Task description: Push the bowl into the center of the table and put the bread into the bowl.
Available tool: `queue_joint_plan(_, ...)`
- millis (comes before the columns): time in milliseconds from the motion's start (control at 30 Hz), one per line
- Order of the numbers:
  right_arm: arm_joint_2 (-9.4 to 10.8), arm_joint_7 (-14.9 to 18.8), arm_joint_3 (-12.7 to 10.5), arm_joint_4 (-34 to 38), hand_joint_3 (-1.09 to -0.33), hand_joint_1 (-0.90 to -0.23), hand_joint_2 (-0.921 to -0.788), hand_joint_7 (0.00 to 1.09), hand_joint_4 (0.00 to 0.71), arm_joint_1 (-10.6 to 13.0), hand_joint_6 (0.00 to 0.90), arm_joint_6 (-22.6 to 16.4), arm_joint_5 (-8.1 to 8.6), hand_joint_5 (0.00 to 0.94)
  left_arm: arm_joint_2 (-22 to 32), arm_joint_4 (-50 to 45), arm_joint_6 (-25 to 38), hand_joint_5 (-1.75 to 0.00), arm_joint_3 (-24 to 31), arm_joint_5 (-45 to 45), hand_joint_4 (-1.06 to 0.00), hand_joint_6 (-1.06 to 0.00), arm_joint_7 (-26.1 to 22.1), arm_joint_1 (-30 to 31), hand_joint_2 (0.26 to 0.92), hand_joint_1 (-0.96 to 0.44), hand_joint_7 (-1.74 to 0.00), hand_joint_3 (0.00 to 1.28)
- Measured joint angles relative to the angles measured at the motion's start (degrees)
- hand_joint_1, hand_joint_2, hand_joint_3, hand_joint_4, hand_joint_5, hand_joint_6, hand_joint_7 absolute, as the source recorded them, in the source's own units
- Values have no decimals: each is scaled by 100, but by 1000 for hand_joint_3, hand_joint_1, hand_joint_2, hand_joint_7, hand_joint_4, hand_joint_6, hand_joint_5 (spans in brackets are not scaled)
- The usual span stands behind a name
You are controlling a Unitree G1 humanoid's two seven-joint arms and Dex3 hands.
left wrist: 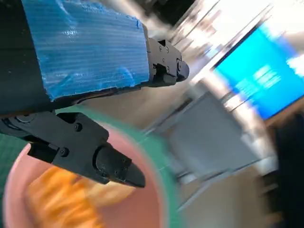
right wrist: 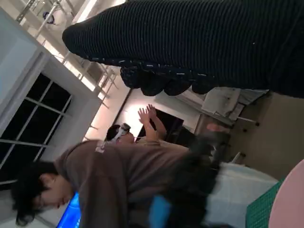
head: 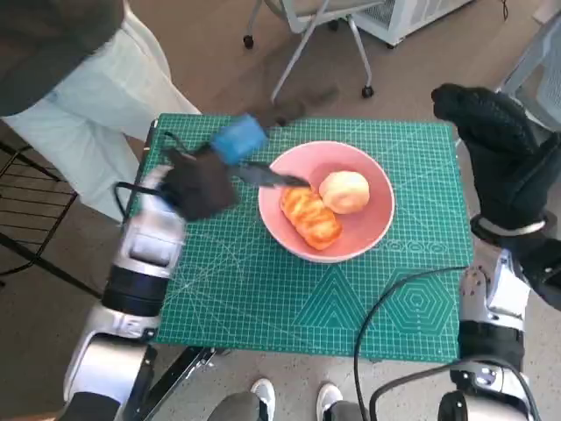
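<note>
Pink and smooth, the bowl sits a little right of the middle of the head view on the green cutting mat that covers the bench. Two pieces of bread lie inside it: a ridged, golden croissant-like piece toward the lower left of the bowl and a round pale bun toward its upper right, the two touching or nearly so.

The bread looks light and soft, likely to dent under a hard squeeze, so a gentle hold across the middle of a piece would suit it. The bowl looks rigid and slick and would probably slide easily on the mat; a push low on its outer wall should move it without tipping.

The left robot hand, blurred, hangs at the bowl's left rim with a dark finger reaching over the rim toward the croissant. It appears to hold nothing, its fingers apart. The right robot hand is raised off the right edge of the bench, well apart from the bowl; its gloved fingers look curled in, with nothing visible in them.

The left wrist view adds a close look: black fingers spread above the bowl's pink inside with orange bread beneath, nothing pinched. The right wrist view shows a standing person and a sliver of the bowl's rim. Only the head view shows the whole layout.
</note>
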Motion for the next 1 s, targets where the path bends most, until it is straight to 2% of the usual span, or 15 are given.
queue_joint_plan(33,0,-1,6,-1,-619,-652,-921,152,196,0,206,1,-1,1,3,-2,-3,1,9,-6,1,-169,-7,7,921,-512,-4,164)
queue_joint_plan(133,11,-32,38,-38,-620,-652,-921,152,195,-6,211,21,-30,0,-119,-90,-116,-2,336,-577,-4,-171,-90,177,921,-576,-6,315)
queue_joint_plan(300,12,-177,89,-174,-620,-654,-921,152,193,-15,217,110,-132,0,-445,-270,-537,-9,1005,-1644,-21,-168,-123,415,921,-661,-6,417)
queue_joint_plan(400,12,-294,138,-276,-621,-650,-921,152,192,-24,219,176,-204,0,-580,-361,-876,-12,1247,-1955,-28,-165,-69,467,921,-689,-5,448)
queue_joint_plan(533,14,-502,196,-386,-633,-646,-921,151,190,-60,221,242,-392,0,-655,-429,-1207,-18,1358,-2015,-44,-168,29,504,921,-711,-7,464)
queue_joint_plan(833,18,-992,375,-616,-691,-652,-921,152,188,-176,222,327,-848,1,-724,-415,-1447,-19,1384,-2060,-52,-176,42,706,921,-737,-13,463)
queue_joint_plan(1000,7,-1082,438,-682,-694,-656,-921,152,189,-225,220,385,-888,1,-750,-412,-1448,-21,1393,-2193,-59,-173,-2,762,921,-738,-13,463)
